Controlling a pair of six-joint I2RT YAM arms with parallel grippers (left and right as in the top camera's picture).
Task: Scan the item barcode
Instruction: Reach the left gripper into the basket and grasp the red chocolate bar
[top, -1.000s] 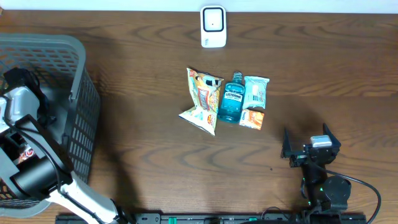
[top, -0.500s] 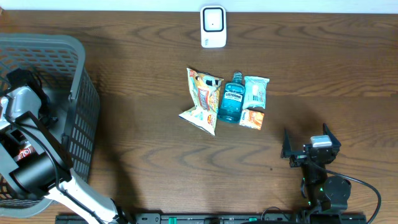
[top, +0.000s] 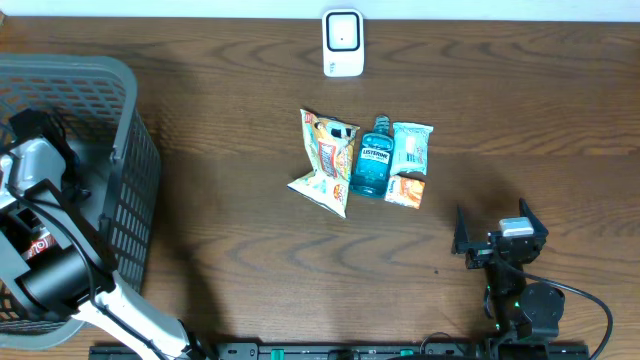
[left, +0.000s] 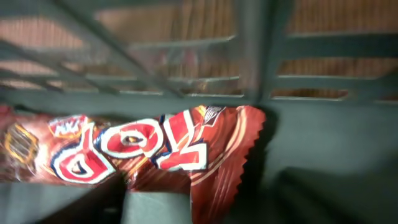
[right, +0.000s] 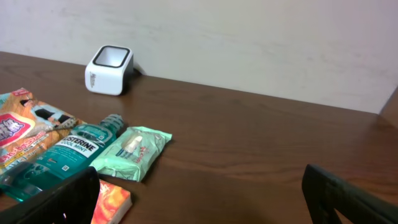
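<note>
Right jaws: released, spread wide on nothing, parked lower right of the overhead view, out of the way.
Left jaws: down inside the basket (top: 125, 170), frame left; not gripping.
Red packet (left: 143, 152): lies in the basket by its wall; whether already dealt with cannot be told.
Pile: bag (top: 325, 160), bottle (top: 372, 160), wipes (top: 411, 148), centre of the surface (top: 230, 230), grouped for picking.
Scanner (top: 342, 42): top centre, window up for barcodes.
</note>
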